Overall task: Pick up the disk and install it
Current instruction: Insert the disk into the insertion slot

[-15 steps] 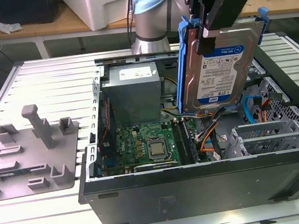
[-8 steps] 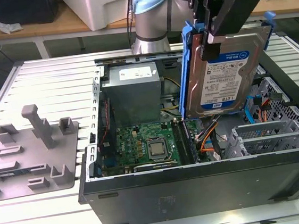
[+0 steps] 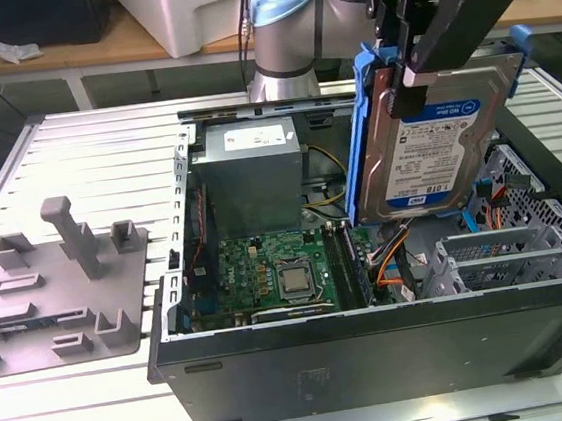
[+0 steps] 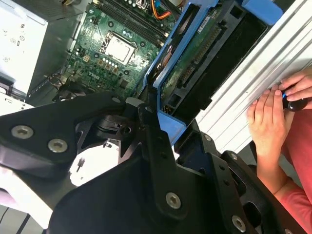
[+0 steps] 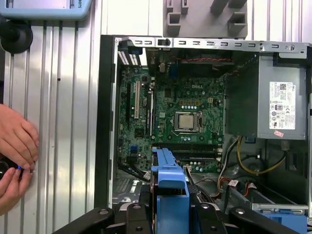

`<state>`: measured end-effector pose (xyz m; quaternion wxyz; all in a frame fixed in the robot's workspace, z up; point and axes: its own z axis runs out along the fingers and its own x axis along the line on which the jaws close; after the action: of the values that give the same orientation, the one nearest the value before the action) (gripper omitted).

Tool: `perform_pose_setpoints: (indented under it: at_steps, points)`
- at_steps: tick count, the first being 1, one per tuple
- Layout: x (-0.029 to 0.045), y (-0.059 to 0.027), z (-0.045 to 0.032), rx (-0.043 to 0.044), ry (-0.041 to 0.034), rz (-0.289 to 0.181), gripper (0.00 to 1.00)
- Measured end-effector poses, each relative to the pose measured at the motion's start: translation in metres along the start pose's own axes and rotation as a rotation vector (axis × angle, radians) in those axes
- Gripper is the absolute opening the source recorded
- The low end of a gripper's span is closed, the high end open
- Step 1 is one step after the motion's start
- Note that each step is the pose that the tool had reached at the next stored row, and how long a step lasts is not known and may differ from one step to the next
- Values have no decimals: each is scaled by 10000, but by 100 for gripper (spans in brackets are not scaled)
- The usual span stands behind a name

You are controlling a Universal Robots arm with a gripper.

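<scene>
The disk (image 3: 433, 144), a silver hard drive with a white-and-blue label and a blue carrier frame, hangs upright above the open computer case (image 3: 376, 351), over its side on the exterior view's right. My gripper (image 3: 410, 81) is shut on its upper edge from above. In the second wrist view the disk (image 4: 195, 63) shows its circuit-board side, clamped in the black gripper (image 4: 168, 126). The first wrist view looks at the disk (image 5: 168, 178) edge-on, with the gripper (image 5: 170, 207) shut around it above the case interior.
Inside the case lie the green motherboard (image 3: 277, 271), the grey power supply (image 3: 252, 173) and a metal drive cage (image 3: 507, 252) with orange cables. A grey fixture plate (image 3: 59, 294) sits on the exterior view's left. A person's hands (image 5: 14, 151) rest on the ribbed table beside the case.
</scene>
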<state>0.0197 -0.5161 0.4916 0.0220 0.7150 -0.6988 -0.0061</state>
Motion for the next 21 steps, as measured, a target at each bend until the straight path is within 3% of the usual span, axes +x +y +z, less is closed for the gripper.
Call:
perform_pose_setpoints:
  at_steps: [10,21]
  points:
    - [47,-117,5,2,-153,79,37]
    - [111,-383,-1,2,-180,105,37]
